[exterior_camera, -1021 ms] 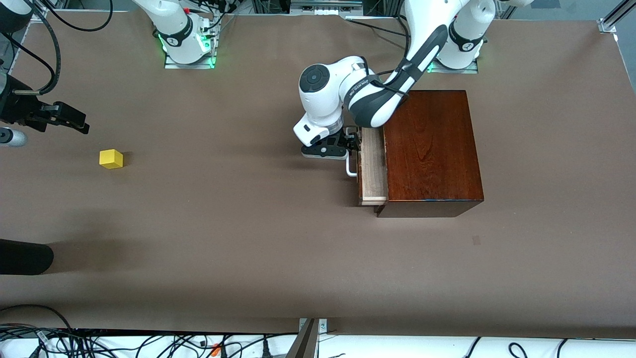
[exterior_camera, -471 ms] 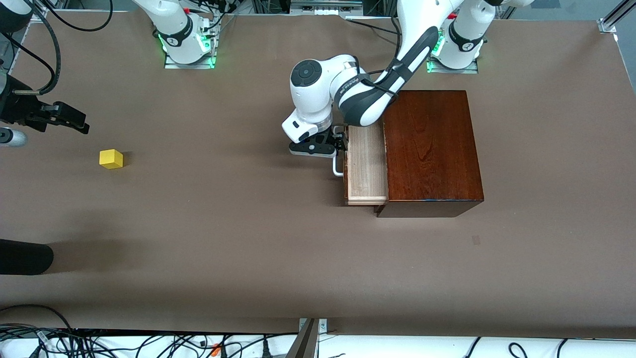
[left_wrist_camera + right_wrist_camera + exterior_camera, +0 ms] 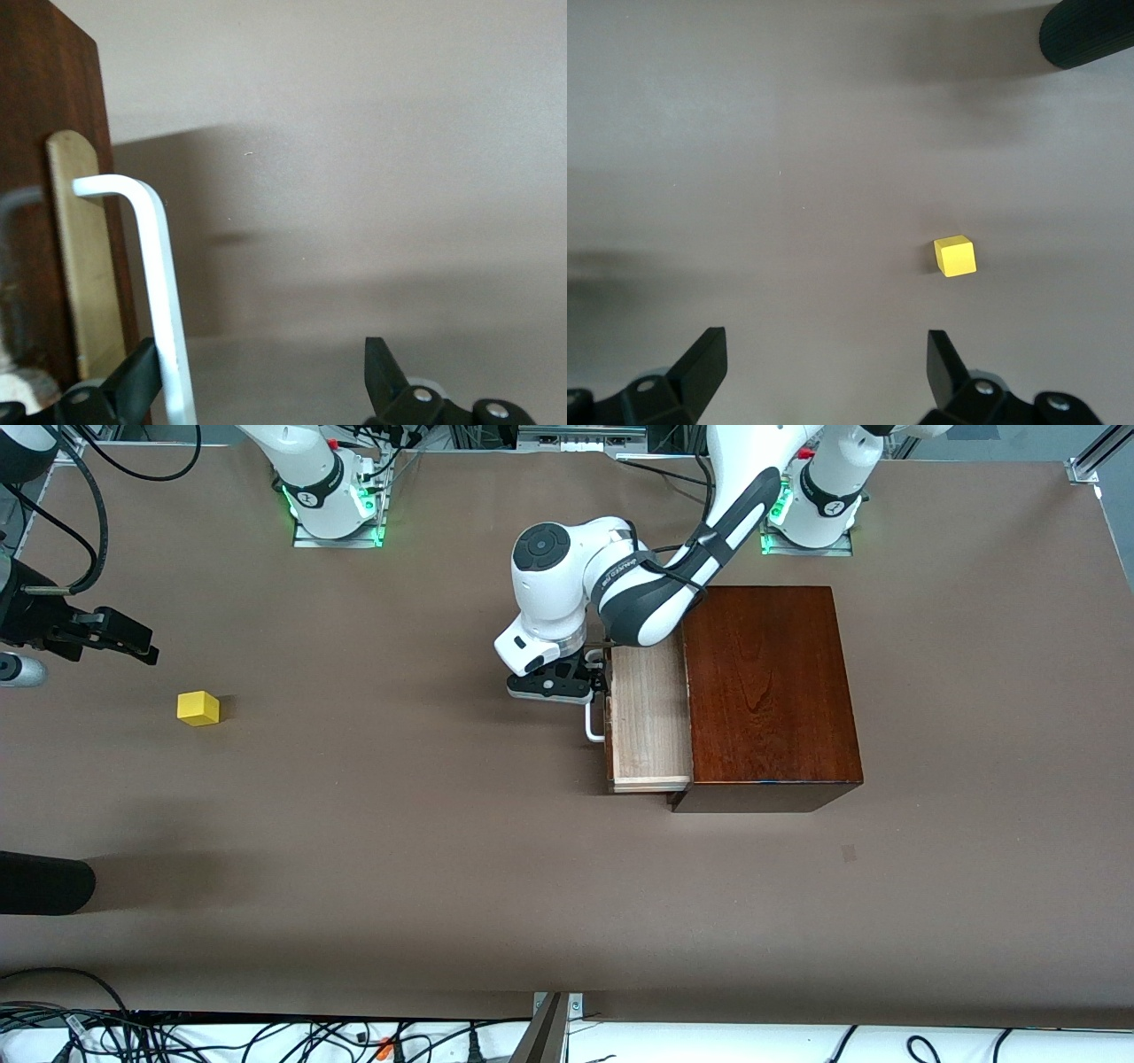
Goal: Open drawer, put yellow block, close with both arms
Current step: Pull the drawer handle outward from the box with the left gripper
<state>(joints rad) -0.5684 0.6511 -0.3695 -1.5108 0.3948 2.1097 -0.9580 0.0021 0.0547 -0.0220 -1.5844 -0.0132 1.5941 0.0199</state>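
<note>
Partly hidden: the right arm is cut off by the front view's edge, so only its base, lower arm, wrist and the right gripper (image 3: 133,644) show. The left arm's forearm covers one corner of the pale light-wood drawer (image 3: 649,722). In the left wrist view only the tips of the left gripper (image 3: 257,359) show.
Hard to make out: a dark rounded cylinder (image 3: 44,882) is cut off at the right arm's end of the table, and what it is cannot be told.
Surroundings: the brown table (image 3: 399,850) carries the dark glossy wooden box (image 3: 766,691). Tangled cables (image 3: 177,1036) lie along the edge nearest the front camera.
Drawer: pulled out of the box toward the right arm's end of the table.
Left gripper: at the white U-shaped bar handle (image 3: 592,724) on the drawer's front. Its fingers are spread wide, with the bar against the inner face of one finger (image 3: 135,379) and the other well apart from it.
Right gripper: hangs over bare table with its fingers spread and nothing between them.
Yellow block: the small bright yellow cube (image 3: 198,708) sits on the table near the right gripper, well apart from the drawer.
Count: two arms, two grippers, one cube, one box, one drawer, one handle.
</note>
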